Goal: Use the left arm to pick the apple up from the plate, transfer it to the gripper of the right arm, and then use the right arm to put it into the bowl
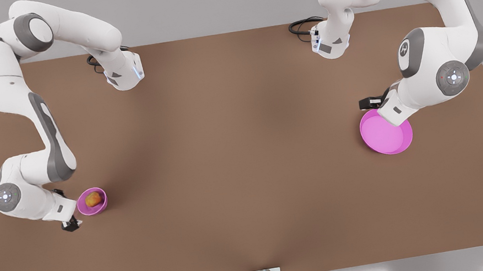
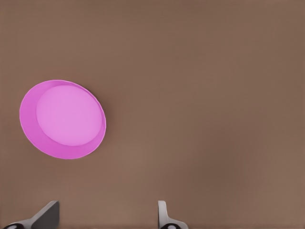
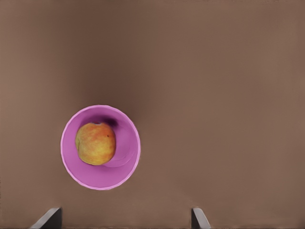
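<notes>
Apple (image 3: 96, 143) is lying in the bowl (image 3: 121, 179), so we are judging placement done, both grippers (image 3: 126, 218) (image 2: 107, 214) hanging spread and empty.

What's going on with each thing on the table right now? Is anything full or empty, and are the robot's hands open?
apple: lying inside the bowl, not held.
bowl: upright, holding the apple.
plate: upright on the table, empty.
left gripper: open, above the table near the plate, holding nothing.
right gripper: open, above the table beside the bowl, holding nothing.
</notes>
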Available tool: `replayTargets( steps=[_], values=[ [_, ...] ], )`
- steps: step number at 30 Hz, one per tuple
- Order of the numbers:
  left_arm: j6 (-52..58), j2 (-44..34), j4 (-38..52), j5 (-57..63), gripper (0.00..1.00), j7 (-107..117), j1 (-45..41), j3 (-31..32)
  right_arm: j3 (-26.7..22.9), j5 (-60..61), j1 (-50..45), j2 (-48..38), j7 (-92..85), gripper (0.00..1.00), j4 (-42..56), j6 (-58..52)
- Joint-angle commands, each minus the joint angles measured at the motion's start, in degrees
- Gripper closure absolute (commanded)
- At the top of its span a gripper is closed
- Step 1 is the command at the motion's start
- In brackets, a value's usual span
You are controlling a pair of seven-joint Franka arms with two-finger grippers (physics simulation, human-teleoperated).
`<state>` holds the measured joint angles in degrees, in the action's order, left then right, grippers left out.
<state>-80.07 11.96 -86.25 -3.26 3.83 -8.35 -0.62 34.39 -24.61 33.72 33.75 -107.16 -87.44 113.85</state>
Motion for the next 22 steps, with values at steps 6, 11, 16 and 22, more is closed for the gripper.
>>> replayTargets(
  steps=[6, 11, 16, 22],
  values=[
    [-0.17, -0.01, 0.11, 0.00, 0.00, 0.31, 0.09, 0.00, 0.76, 1.76, -9.37, 1.67, 109.53, 0.00, 18.09, -35.01],
    [-0.17, -0.01, 0.11, 0.09, 0.00, 0.22, 0.09, 0.00, -26.22, 20.30, -30.29, -16.60, 115.33, 0.00, 9.23, -36.17],
    [0.09, -0.19, 0.38, 0.00, 0.00, 0.04, -0.09, 0.09, -26.22, 21.18, -29.76, -20.74, 115.60, 0.00, 3.15, -32.03],
    [0.09, -0.10, 0.46, -0.08, 0.00, 0.04, -0.09, 0.09, -26.48, 21.09, -29.32, -20.92, 115.16, 0.00, 3.15, -31.85]
  ],
)
